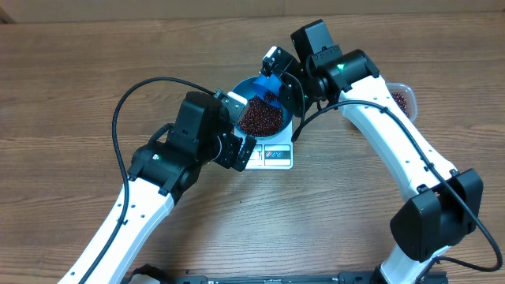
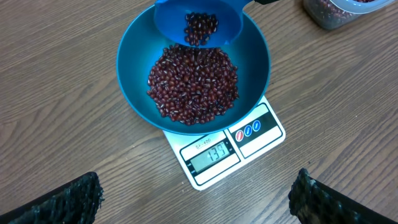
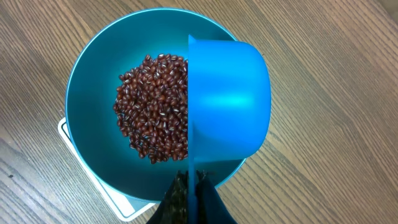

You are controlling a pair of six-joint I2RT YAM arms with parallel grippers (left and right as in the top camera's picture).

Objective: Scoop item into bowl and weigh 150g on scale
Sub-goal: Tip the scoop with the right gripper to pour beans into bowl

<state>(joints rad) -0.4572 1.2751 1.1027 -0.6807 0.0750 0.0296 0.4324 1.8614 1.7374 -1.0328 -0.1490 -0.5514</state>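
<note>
Beans (image 2: 193,87): heaped in bowl (image 2: 134,56) on scale (image 2: 261,134); display apparently just short of target. Scoop (image 3: 230,99): tipped over bowl, handle pinched by right gripper (image 3: 194,193). Left gripper (image 2: 196,199): wide, empty. Outstanding: small top-up.

A round blue bowl (image 3: 93,74) sits on the wooden table (image 3: 336,155). Inside it lies a heap of small dark red beans (image 3: 152,106), mostly in the middle and on the left. A little white bit of the scale (image 3: 115,204) peeks out from under the bowl at the lower left. A lighter blue scoop (image 3: 230,102) hangs over the right half of the bowl. It is tipped on its side, so its smooth round back shows, and it hides some of the beans. At the bottom, the right gripper (image 3: 194,183) pinches the scoop's thin handle between its two dark fingers.
</note>
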